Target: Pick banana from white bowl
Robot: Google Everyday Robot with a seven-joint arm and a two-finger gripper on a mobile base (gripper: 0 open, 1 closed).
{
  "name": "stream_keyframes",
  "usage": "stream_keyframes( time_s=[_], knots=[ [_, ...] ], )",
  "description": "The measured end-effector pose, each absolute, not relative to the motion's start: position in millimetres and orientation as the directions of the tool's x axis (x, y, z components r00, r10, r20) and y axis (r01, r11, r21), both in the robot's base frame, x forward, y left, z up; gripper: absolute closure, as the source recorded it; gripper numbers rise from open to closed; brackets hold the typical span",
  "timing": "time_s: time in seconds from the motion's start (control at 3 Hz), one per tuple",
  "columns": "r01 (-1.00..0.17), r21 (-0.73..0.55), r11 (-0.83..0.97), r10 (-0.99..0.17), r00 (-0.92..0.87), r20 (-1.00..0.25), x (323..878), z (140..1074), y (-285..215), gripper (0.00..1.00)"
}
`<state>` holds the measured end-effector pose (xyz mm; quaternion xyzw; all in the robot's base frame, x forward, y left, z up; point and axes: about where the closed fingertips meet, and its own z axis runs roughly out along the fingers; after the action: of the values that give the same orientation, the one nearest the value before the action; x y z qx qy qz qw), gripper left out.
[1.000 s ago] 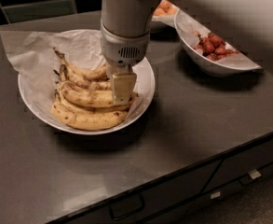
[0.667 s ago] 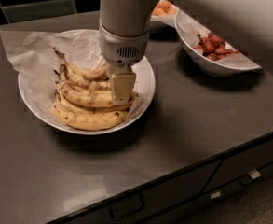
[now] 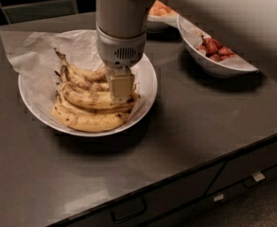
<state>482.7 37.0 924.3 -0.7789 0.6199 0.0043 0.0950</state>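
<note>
- The white bowl (image 3: pixel 150 81) sits on the dark table (image 3: pixel 199 131), toward its far-left corner. Its crumpled paper lining (image 3: pixel 29 51) spills over the rim toward that corner.
- The banana (image 3: pixel 86 74) (short, sharply curved, brown-mottled) lies at the far side of the pile in the bowl. Its dark stem points to the table's left edge and its other end runs toward the right edge.
- The gripper (image 3: pixel 121 92) reaches straight down into the bowl, at the right-hand ends of the fruit.
- The banana's right end runs up to the gripper's left side and disappears behind it, so the two appear to touch.
- Whether the gripper is clenched on the banana or released cannot be told from here.
- Longer, paler bananas (image 3: pixel 88 121) lie nearer the table's front edge, partly under the gripper's tip.
- A bowl of red fruit (image 3: pixel 218 70) stands toward the right edge, and a bowl of orange fruit (image 3: pixel 159 25) stands at the far edge.
</note>
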Motion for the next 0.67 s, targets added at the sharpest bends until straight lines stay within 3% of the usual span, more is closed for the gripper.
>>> stream_keyframes(
  time_s=[0.67],
  knots=[
    [-0.967, -0.13, -0.219, -0.965, 0.234, -0.119, 482.7, 920.3, 40.0, 0.54]
  ],
)
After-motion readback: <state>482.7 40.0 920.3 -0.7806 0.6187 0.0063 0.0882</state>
